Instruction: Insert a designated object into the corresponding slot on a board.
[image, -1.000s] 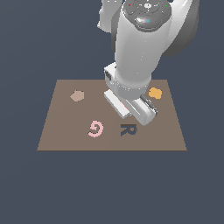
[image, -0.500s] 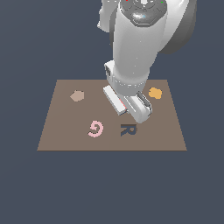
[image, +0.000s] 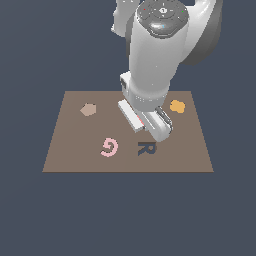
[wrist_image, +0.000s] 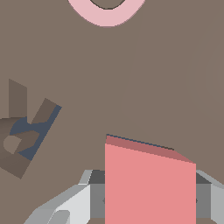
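While gripper (wrist_image: 150, 201) clamps red tile (wrist_image: 148, 183), pink G (image: 108, 147) lies at board's (image: 70, 150) 8 o'clock; both views show the R cutout (wrist_image: 28, 131).

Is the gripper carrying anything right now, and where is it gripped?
Yes: the salmon-red square tile sits between the gripper's fingers, pinched across its two opposite sides.

Pink letter G (image: 108, 147) lying on the brown board (image: 65, 150), dark R-shaped cutout (image: 147, 148) beside it
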